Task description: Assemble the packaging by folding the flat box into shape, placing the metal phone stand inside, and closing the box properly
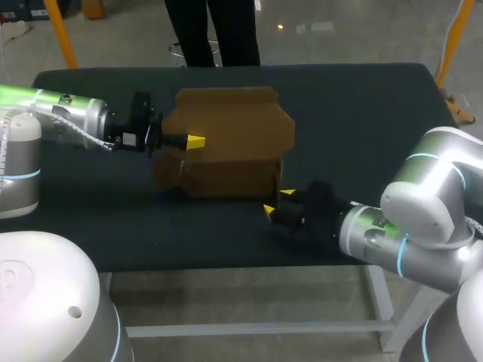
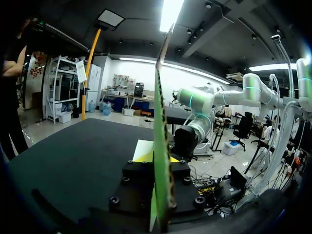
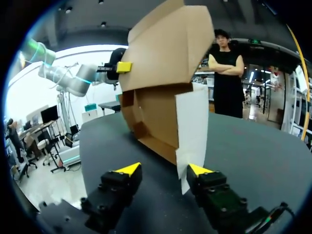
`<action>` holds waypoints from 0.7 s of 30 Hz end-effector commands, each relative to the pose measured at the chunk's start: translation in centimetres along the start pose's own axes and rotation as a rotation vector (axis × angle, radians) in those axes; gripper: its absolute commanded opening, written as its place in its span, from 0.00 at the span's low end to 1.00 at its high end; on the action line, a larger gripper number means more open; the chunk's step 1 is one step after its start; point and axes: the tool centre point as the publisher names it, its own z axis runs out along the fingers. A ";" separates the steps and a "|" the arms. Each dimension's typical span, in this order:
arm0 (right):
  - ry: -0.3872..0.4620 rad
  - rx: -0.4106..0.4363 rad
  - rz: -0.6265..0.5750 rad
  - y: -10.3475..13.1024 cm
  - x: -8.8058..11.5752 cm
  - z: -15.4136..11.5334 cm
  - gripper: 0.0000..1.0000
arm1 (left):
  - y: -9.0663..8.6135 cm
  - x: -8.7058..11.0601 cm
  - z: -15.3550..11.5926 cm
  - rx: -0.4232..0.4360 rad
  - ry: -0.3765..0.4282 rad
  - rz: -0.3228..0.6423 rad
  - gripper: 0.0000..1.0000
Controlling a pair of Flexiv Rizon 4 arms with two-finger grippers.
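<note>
Yellow tips of the right gripper [image 1: 276, 202] sit lower right of centre in the head view. They're spread wide with nothing pinched, just off the near right corner of the cardboard box [image 1: 226, 147]. From the right wrist cam its fingers [image 3: 127, 169] are clearly apart, and a pale flap [image 3: 192, 129] of the box hangs down to the table just ahead of them, nearer one finger. Can't tell if it actually touches.

The box itself is in the middle of the dark table [image 1: 362, 113], half folded. The lower body rests on the table, and from the right wrist cam you can see into its brown inside. A big brown top panel [image 1: 234, 121] is tilted up over it.

Further back, the left gripper [image 1: 192, 142] comes in from the left of the frame and is pinching the left edge of that top panel. The left wrist cam shows the same thing: cardboard edge-on and upright, clamped between that gripper's two fingers [image 2: 139, 178]
</note>
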 end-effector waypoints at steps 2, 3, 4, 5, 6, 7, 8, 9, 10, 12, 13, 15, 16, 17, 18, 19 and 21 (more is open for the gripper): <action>-0.005 0.012 -0.009 0.5 0.8 1.4 0.64 | 0.2 0.0 0.1 0.000 0.000 0.000 0.00; -0.002 0.012 -0.011 0.5 1.0 1.5 0.64 | 0.2 0.0 0.1 0.000 0.000 0.000 0.00; -0.001 0.012 -0.012 0.6 1.1 1.7 0.64 | 0.2 0.0 0.1 0.000 0.000 0.000 0.00; 0.003 0.014 -0.014 0.7 1.3 1.8 0.64 | 0.2 0.0 0.1 0.000 0.000 0.000 0.00; 0.006 0.014 -0.015 0.8 1.4 2.0 0.64 | 0.2 0.0 0.1 0.000 0.000 0.000 0.00; 0.008 0.014 -0.016 0.9 1.7 2.1 0.65 | 0.2 0.0 0.1 0.000 0.000 0.000 0.00; 0.012 0.015 -0.018 1.0 1.8 2.2 0.65 | 0.2 0.0 0.1 0.000 0.000 0.000 0.00; 0.014 0.015 -0.020 1.1 2.0 2.3 0.65 | 0.2 0.0 0.1 0.000 0.000 0.000 0.00; 0.017 0.014 -0.022 1.1 2.1 2.3 0.65 | 0.2 0.0 0.1 0.000 0.000 0.000 0.00; 0.022 0.014 -0.024 1.3 2.4 2.5 0.64 | 0.2 0.0 0.1 0.000 0.000 0.000 0.00; 0.023 0.014 -0.026 1.3 2.5 2.5 0.65 | 0.2 0.0 0.1 0.000 0.000 0.000 0.00; 0.025 0.013 -0.029 1.4 2.7 2.4 0.65 | 0.2 0.0 0.1 0.000 0.000 0.000 0.00; 0.023 0.012 -0.032 1.4 2.8 2.2 0.65 | 0.2 0.0 0.1 0.000 0.000 0.000 0.00; 0.022 0.011 -0.033 1.4 2.9 2.0 0.65 | 0.2 0.0 0.1 0.000 0.000 0.000 0.00; 0.018 0.010 -0.036 1.4 2.9 1.8 0.65 | 0.2 0.0 0.1 0.000 0.000 0.000 0.00; 0.013 0.009 -0.038 1.4 2.9 1.5 0.65 | 0.2 0.0 0.1 0.000 0.000 0.000 0.00; 0.005 0.009 -0.040 1.2 2.9 0.9 0.65 | 0.2 0.0 0.1 0.000 0.000 0.000 0.00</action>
